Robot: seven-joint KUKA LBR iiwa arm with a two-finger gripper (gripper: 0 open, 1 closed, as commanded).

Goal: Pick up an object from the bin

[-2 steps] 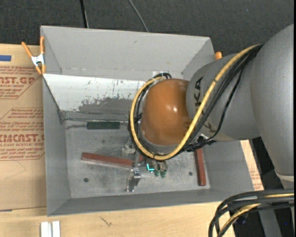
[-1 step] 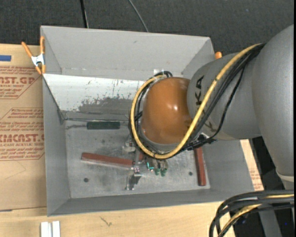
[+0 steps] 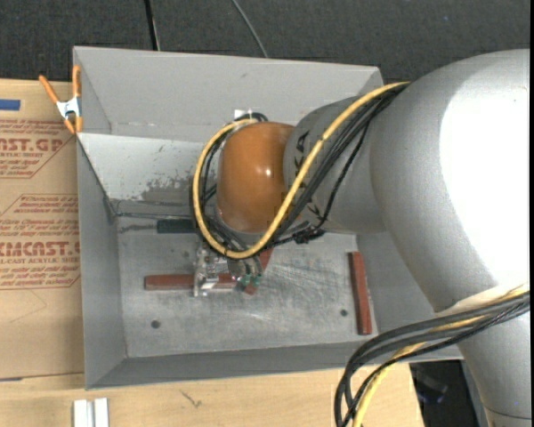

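Note:
My gripper [image 3: 208,277] is low over the bin floor, left of the middle, under the arm's orange cover. It sits at the right end of a flat reddish-brown bar [image 3: 167,282] that lies lengthwise to its left. A small green and red piece [image 3: 248,279] lies right beside the gripper on its right. A dark narrow thing [image 3: 174,226] lies just behind, near the foot of the bin's back slope.
A second reddish-brown bar [image 3: 360,292] lies lengthwise along the bin's right wall. The arm and its orange cover with yellow and black cables hang over the middle and the right of the bin, hiding only part of the bin there.

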